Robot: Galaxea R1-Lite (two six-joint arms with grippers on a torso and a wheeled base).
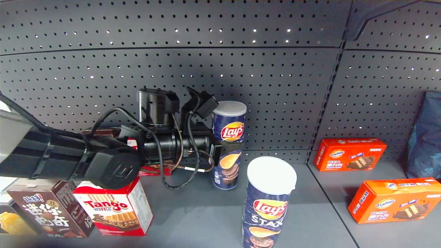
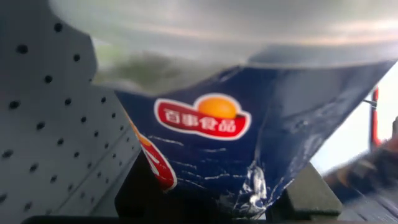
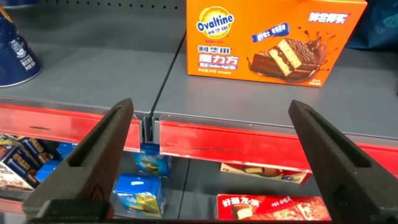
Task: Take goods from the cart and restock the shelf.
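My left pincer (image 1: 224,148) is clamped round the middle of a chip can (image 1: 229,124), upright behind the front can (image 1: 269,198) and a little to its left, near the pegboard. I'd judge the squeeze could dent it, or a crooked release could tip it onto the front can. Whether its base touches the shelf (image 1: 193,213) I cannot tell. The right pincer (image 3: 211,112) gapes wide, empty.

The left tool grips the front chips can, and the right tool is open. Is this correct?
Not quite. The left tool grips the rear chips can, by the pegboard; the front chips can stands free, as the head view shows. The right tool is open.
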